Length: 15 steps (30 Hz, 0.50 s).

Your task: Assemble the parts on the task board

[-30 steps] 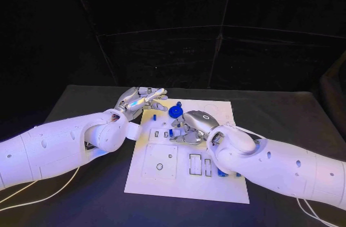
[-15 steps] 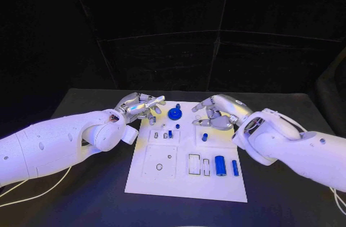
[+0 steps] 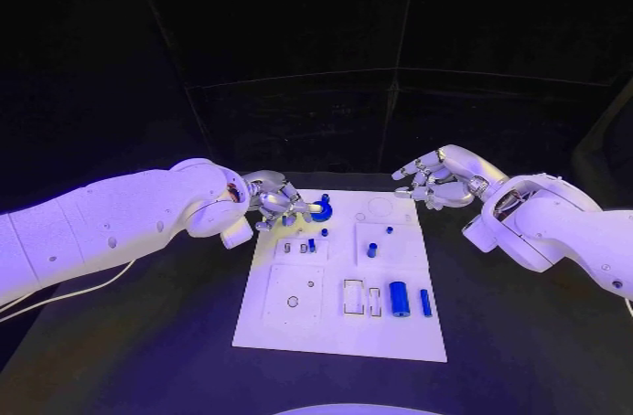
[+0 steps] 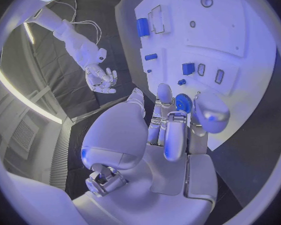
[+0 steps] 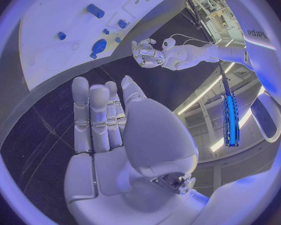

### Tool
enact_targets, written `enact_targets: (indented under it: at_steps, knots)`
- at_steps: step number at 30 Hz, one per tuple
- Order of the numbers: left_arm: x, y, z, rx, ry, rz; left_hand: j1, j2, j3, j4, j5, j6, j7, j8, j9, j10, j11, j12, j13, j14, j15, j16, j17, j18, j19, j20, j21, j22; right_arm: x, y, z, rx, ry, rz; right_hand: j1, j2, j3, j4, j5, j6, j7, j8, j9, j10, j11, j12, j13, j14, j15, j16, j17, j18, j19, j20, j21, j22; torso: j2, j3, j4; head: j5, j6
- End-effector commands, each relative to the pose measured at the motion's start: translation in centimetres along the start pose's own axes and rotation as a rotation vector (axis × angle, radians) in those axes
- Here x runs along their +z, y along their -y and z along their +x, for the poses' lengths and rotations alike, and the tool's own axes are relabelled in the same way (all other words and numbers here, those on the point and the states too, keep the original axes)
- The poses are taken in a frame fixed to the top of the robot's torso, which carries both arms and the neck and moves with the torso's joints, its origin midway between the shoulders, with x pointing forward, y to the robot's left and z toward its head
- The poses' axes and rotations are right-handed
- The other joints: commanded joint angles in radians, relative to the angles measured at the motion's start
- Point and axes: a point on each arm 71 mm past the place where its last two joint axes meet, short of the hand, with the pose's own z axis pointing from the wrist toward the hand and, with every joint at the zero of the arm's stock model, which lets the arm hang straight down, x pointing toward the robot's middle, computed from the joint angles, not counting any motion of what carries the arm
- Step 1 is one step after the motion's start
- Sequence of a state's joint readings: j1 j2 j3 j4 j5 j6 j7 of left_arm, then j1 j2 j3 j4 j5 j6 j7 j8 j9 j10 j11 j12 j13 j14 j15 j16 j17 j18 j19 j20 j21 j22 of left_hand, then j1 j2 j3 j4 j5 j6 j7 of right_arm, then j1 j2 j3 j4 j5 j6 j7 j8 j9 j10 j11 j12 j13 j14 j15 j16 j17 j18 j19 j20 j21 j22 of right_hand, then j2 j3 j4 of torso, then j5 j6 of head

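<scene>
The white task board (image 3: pixel 304 319) lies in the lower centre of the head view, with bare black table (image 3: pixel 528 342) on both sides. At its upper-left edge the left hand (image 3: pixel 280 205) curls its fingers beside a round blue part (image 3: pixel 321 209); whether it grips it I cannot tell. The right hand (image 3: pixel 438 179) hovers upper right, fingers apart, holding nothing. Blue cylindrical parts (image 3: pixel 399 298) lie lower right.

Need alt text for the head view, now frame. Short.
The left hand reaches over the far left corner of the white task board, fingers at a round blue part. The right hand hovers open past the board's far right corner. Small blue parts sit in the board's recesses.
</scene>
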<state>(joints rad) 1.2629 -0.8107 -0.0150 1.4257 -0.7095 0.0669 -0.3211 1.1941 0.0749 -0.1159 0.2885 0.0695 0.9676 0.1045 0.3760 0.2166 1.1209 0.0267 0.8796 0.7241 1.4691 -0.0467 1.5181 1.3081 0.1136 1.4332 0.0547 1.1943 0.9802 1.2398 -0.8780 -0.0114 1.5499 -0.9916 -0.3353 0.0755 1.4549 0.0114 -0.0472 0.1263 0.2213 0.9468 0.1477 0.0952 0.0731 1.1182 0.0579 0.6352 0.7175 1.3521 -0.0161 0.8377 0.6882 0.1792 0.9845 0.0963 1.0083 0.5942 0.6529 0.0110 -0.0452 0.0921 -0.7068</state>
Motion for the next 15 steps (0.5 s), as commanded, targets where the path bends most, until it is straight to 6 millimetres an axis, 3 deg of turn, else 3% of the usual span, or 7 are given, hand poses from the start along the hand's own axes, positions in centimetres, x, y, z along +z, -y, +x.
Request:
enact_targets:
  at_steps: [1, 3, 5, 7, 8, 10, 15]
  knots:
    - [0.3, -0.4, -0.2, 0.148, -0.025, -0.169, -0.012, -0.004, -0.027, -0.001, -0.004, -0.010, -0.006, 0.037, 0.020, 0.031, -0.006, 0.075, 0.074, 0.092, -0.003, 0.019, 0.228, -0.022, 0.009, -0.001, 0.039, 0.054, 0.2, 0.1, -0.1, 0.101, -0.020, -0.013, 0.012, 0.001, -0.004, 0.006, -0.003, 0.018, 0.003, -0.004, 0.000, 0.003, 0.003, -0.100, -0.090, -0.017, 0.004, -0.132, -0.088, 0.006, -0.002, 0.003, -0.072, -0.055, -0.015, 0.0046, -0.0042, 0.005, -0.006]
    - [0.7, 0.1, -0.2, 0.181, -0.022, -0.193, -0.024, -0.010, -0.052, 0.001, -0.005, -0.007, -0.013, 0.079, 0.044, 0.055, -0.013, 0.134, 0.132, 0.097, -0.007, 0.035, 0.244, -0.027, 0.014, -0.005, 0.068, 0.093, 0.3, 0.3, -0.2, 0.110, -0.016, -0.012, -0.003, -0.006, -0.016, 0.022, -0.006, 0.021, 0.005, -0.004, 0.000, -0.017, 0.009, -0.152, -0.134, -0.041, 0.012, -0.182, -0.106, 0.003, -0.014, 0.009, -0.109, -0.077, -0.016, 0.0055, -0.0053, 0.007, -0.007]
    - [0.9, 0.3, -0.2, 0.214, -0.018, -0.211, -0.042, -0.016, -0.070, 0.003, -0.018, -0.004, -0.020, 0.100, 0.056, 0.072, -0.015, 0.166, 0.166, 0.100, -0.011, 0.046, 0.256, -0.031, 0.019, -0.006, 0.087, 0.121, 0.3, 0.4, -0.3, 0.114, -0.012, -0.014, -0.012, -0.014, -0.033, 0.040, -0.009, 0.029, 0.007, -0.005, 0.001, -0.019, 0.019, -0.229, -0.205, -0.090, 0.026, -0.270, -0.143, 0.002, -0.048, 0.020, -0.171, -0.112, -0.018, 0.0063, -0.0056, 0.006, -0.009]
    - [1.2, 0.6, -0.2, 0.259, -0.012, -0.230, -0.076, -0.021, -0.098, 0.002, -0.021, 0.001, -0.029, 0.126, 0.074, 0.090, -0.023, 0.196, 0.199, 0.102, -0.016, 0.052, 0.262, -0.034, 0.023, -0.013, 0.102, 0.142, 0.4, 0.5, -0.4, 0.116, -0.009, -0.015, 0.004, -0.022, -0.054, 0.048, -0.011, 0.034, 0.018, -0.010, 0.000, 0.024, 0.026, -0.318, -0.307, -0.120, 0.046, -0.391, -0.202, 0.007, -0.078, 0.038, -0.265, -0.169, -0.017, 0.0060, -0.0053, 0.007, -0.011]
    - [1.4, 0.8, -0.1, 0.286, -0.010, -0.241, -0.087, -0.021, -0.109, 0.003, -0.022, 0.001, -0.033, 0.138, 0.083, 0.096, -0.026, 0.208, 0.211, 0.102, -0.019, 0.053, 0.263, -0.035, 0.024, -0.016, 0.108, 0.151, 0.4, 0.6, -0.5, 0.117, -0.006, -0.016, 0.002, -0.018, -0.071, 0.060, -0.010, 0.041, 0.025, -0.012, 0.000, 0.040, 0.029, -0.369, -0.365, -0.131, 0.050, -0.461, -0.237, 0.001, -0.074, 0.057, -0.312, -0.200, -0.017, 0.0066, -0.0056, 0.009, -0.011]
    - [1.7, 1.0, 0.0, 0.330, -0.012, -0.262, -0.096, -0.023, -0.124, 0.003, -0.023, 0.002, -0.037, 0.158, 0.098, 0.108, -0.031, 0.229, 0.235, 0.102, -0.024, 0.053, 0.263, -0.038, 0.027, -0.019, 0.120, 0.167, 0.4, 0.7, -0.6, 0.118, -0.001, -0.016, 0.007, -0.017, -0.089, 0.064, -0.012, 0.044, 0.023, -0.016, 0.000, 0.063, 0.035, -0.403, -0.412, -0.111, 0.060, -0.509, -0.262, 0.007, -0.059, 0.058, -0.349, -0.226, -0.014, 0.0051, -0.0042, 0.011, -0.011]
    - [2.3, 1.2, 0.5, 0.392, -0.037, -0.302, -0.097, -0.011, -0.151, 0.002, -0.023, -0.013, -0.045, 0.200, 0.136, 0.122, -0.040, 0.255, 0.264, 0.102, -0.032, 0.053, 0.263, -0.042, 0.030, -0.028, 0.139, 0.196, 0.6, 0.7, -0.6, 0.120, 0.002, -0.022, 0.006, -0.011, -0.128, 0.072, -0.009, 0.050, 0.025, -0.021, 0.000, 0.098, 0.039, -0.441, -0.475, -0.077, 0.060, -0.581, -0.295, 0.005, -0.028, 0.063, -0.403, -0.265, -0.012, 0.0052, -0.0061, 0.017, -0.016]
